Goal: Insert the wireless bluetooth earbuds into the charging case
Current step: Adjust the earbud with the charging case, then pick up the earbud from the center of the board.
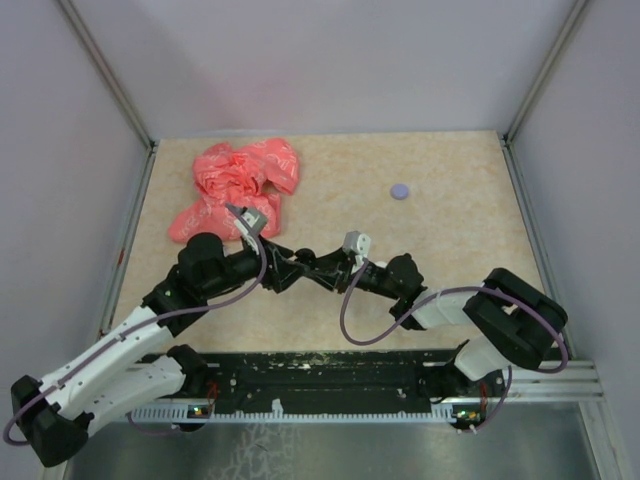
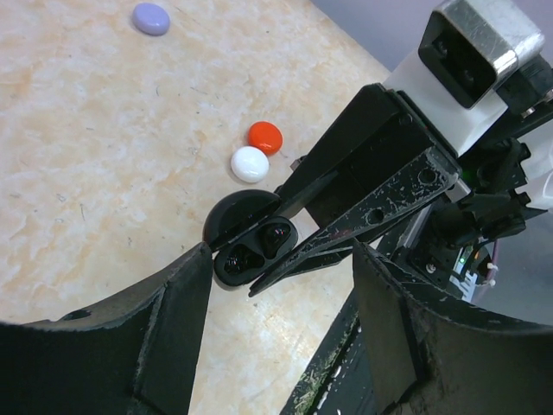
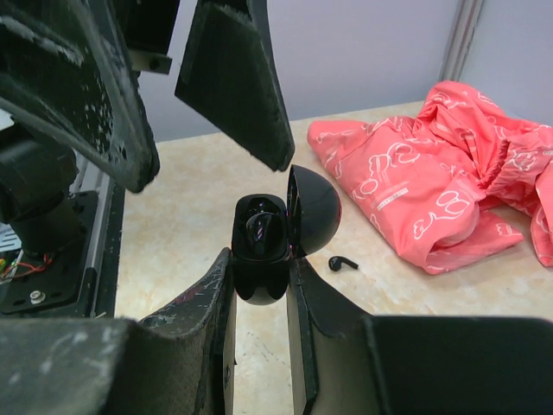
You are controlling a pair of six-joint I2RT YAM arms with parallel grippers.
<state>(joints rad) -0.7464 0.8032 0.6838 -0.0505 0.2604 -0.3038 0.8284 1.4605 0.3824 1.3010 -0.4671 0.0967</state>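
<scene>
The black charging case [image 3: 262,242] is held well above the table with its lid [image 3: 313,212] swung open. My right gripper [image 3: 259,270] is shut on the case's lower body. A glossy black earbud [image 3: 260,228] sits in the case. Another black earbud [image 3: 343,262] lies on the table to the left of the case. My left gripper [image 2: 281,285] is open and holds nothing. Its fingers [image 3: 233,78] hang over the case. In the left wrist view the case [image 2: 251,246] shows two dark wells, with the right gripper's fingers [image 2: 363,216] clamped on it.
A crumpled pink bag [image 1: 240,185] lies at the back left, close to the loose earbud. A pale purple disc [image 1: 400,190] rests at the back right. A red disc [image 2: 265,137] and a white disc [image 2: 250,163] sit side by side beyond the case.
</scene>
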